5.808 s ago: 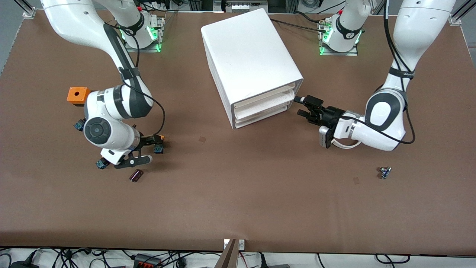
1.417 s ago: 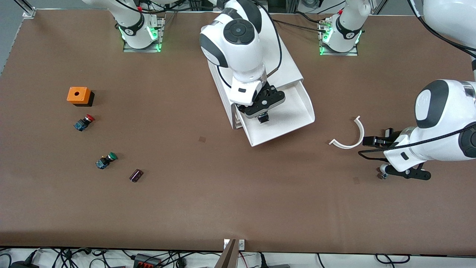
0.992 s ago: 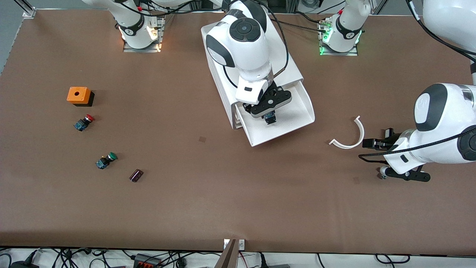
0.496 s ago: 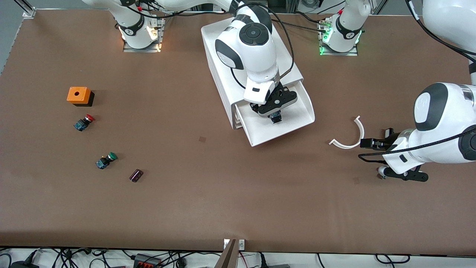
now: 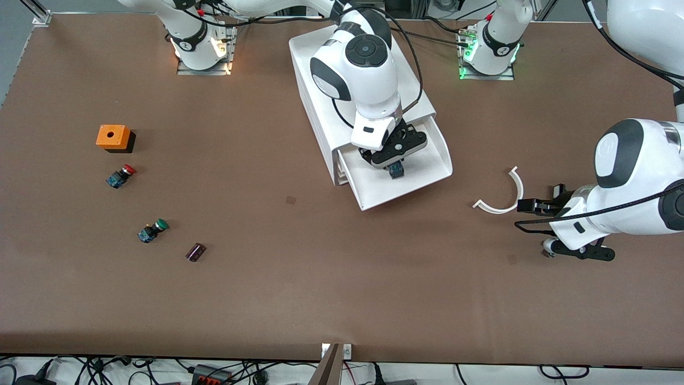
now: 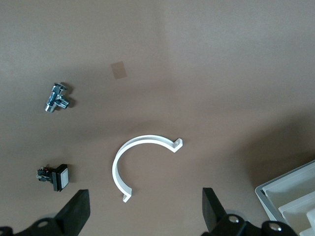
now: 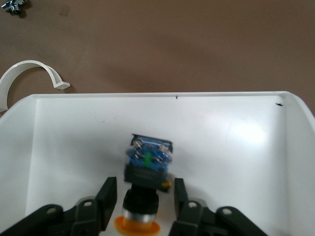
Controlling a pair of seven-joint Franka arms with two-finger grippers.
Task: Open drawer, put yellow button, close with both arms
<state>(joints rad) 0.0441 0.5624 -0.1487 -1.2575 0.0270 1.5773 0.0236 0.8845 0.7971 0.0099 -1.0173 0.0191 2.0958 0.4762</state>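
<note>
drawer [image 5: 427, 174] pulled out of cabinet [image 5: 352, 85]. right pincer [image 5: 394, 161] low inside it, fingers spread clear of yellow button [image 7: 145, 182], which lies on the drawer floor between them, long axis running away from the pincer, blue block leading. left pincer [image 5: 539, 206] hovers over bench [image 5: 320, 289] by white clip [image 5: 505, 195], fingers apart, empty, waiting. judgement: right arm is nearer for closing.

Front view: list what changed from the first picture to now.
The drawer now stands pulled open. The right gripper carried the yellow button from the right arm's end of the table to over the drawer. The left gripper moved beside the white curved piece. The cabinet stayed put.
</note>
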